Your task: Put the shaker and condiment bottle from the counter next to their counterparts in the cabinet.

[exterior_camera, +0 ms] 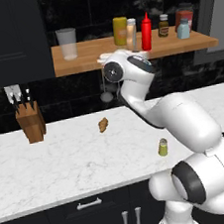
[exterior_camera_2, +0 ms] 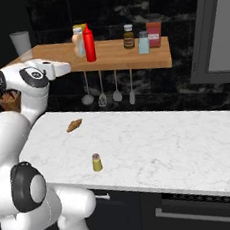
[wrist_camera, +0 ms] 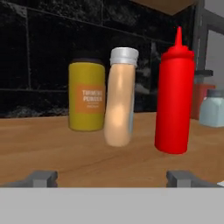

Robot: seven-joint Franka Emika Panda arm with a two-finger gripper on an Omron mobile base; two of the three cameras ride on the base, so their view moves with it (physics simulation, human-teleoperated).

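Observation:
The peach-tan condiment bottle (wrist_camera: 119, 105) stands slightly tilted on the wooden shelf (exterior_camera: 89, 56), between the yellow container (wrist_camera: 86, 98) and the red squeeze bottle (wrist_camera: 174, 100). My gripper (wrist_camera: 114, 178) is open and empty, level with the shelf's front edge and a short way back from the bottle. In the base views the gripper (exterior_camera: 124, 54) (exterior_camera_2: 64, 68) sits just before the shelf. The olive shaker (exterior_camera: 162, 147) (exterior_camera_2: 97, 162) stands upright on the white counter, near its front edge. The pale-blue shaker (exterior_camera: 183, 28) (exterior_camera_2: 143, 42) is at the shelf's right end.
A clear glass (exterior_camera: 67, 44) stands at the shelf's left end. A dark-brown bottle (exterior_camera: 163, 26) and a red box (exterior_camera_2: 154, 34) are beside the blue shaker. A knife block (exterior_camera: 30, 122) and a small pastry (exterior_camera: 103, 125) are on the counter. Utensils (exterior_camera_2: 101, 91) hang under the shelf.

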